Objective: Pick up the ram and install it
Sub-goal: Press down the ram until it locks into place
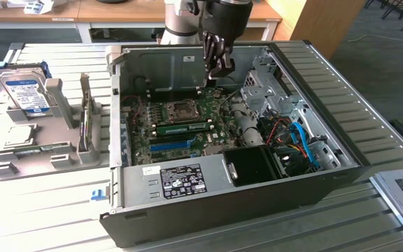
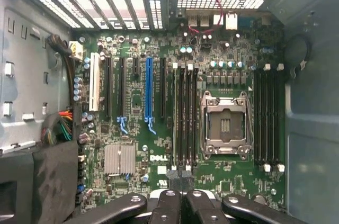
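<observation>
ram | green stick (white sticker); seated on edge in motherboard

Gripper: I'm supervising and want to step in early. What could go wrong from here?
1. The shut gripper hangs over the motherboard near the open socket; an off-line descent could strike the socket.
2. The ram lies in a slot beside that socket; whether it is fully seated cannot be told, so it may be half latched.
3. The drive cage stands close beside the gripper and could be clipped.
</observation>
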You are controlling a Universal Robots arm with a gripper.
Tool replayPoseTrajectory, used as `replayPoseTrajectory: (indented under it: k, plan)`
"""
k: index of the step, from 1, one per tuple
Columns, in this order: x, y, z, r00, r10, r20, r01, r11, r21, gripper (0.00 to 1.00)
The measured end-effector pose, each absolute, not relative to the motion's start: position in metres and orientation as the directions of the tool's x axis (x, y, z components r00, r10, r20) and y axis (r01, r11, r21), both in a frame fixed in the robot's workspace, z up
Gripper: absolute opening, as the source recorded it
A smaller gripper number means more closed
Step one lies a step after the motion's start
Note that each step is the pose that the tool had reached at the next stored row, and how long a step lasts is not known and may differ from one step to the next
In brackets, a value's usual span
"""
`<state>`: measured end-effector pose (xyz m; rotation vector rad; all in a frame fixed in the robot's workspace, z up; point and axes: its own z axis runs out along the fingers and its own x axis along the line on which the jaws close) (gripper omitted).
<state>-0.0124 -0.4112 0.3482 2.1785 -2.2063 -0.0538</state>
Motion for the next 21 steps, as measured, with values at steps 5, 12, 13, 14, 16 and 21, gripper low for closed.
replayPoseTrajectory:
  k: [5, 12, 13, 14, 16, 21]
  plan:
    - [-0.004, -0.411, 0.348, -0.012, -1.0, 0.005, -0.998, 0.013, 0.055, 0.1]
    - [0.0, -0.411, 0.348, -0.012, -1.0, 0.004, -0.998, 0.013, 0.056, 0.1]
    - [0.0, -0.411, 0.348, -0.013, -1.0, 0.005, -0.998, 0.013, 0.056, 0.1]
    - [0.0, -0.411, 0.348, -0.012, -1.0, 0.005, -0.998, 0.013, 0.056, 0.1]
    - [0.0, -0.411, 0.348, -0.013, -1.0, 0.004, -0.998, 0.013, 0.056, 0.1]
    - [0.0, -0.412, 0.346, -0.013, -1.0, 0.004, -0.998, 0.013, 0.056, 0.1]
